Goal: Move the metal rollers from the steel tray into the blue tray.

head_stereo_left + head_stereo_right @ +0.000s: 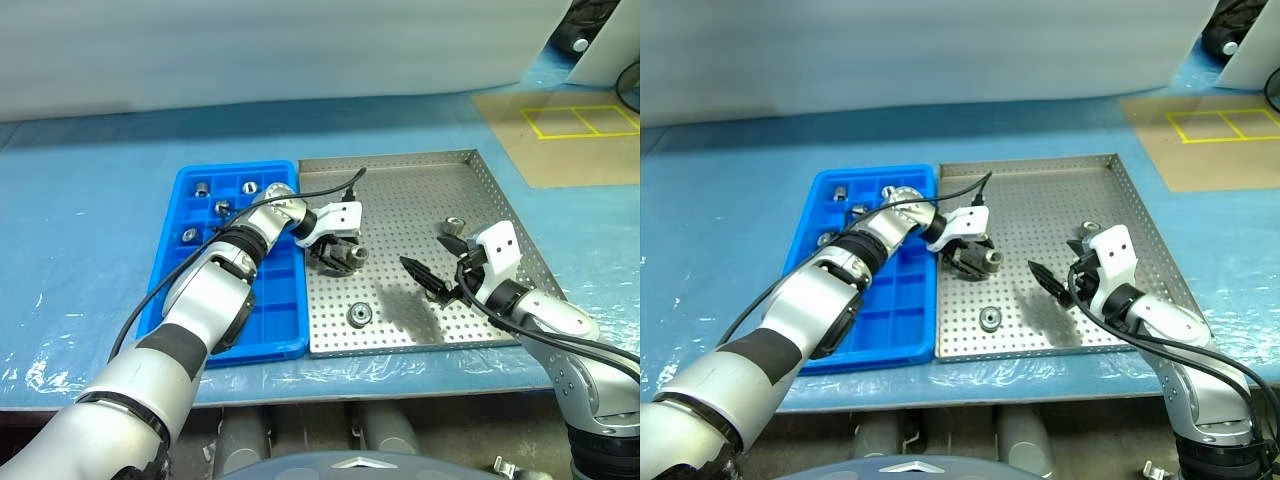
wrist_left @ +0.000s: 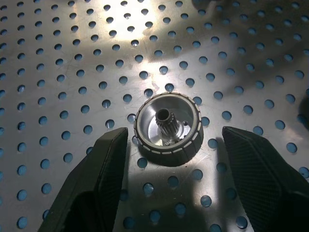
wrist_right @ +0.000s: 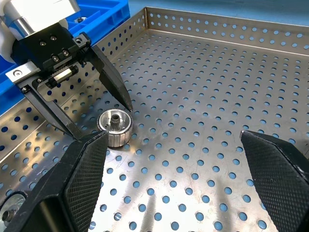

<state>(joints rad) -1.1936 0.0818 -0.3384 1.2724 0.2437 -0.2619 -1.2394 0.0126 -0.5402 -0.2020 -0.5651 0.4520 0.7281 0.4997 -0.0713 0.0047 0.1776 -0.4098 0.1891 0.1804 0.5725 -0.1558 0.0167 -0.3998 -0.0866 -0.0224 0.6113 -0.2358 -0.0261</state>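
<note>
Our left gripper straddles 1 roller, fingers spread either side, hole upward. Our right gripper, fingers wide apart, hangs farther off.

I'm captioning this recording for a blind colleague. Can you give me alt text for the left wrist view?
A shiny metal roller with a dark central hole lies flat on the perforated floor of a steel tray. The left hand has its two black fingers open, one on each side of the roller, not touching it.

Bright overhead light; glare on steel tray.
</note>
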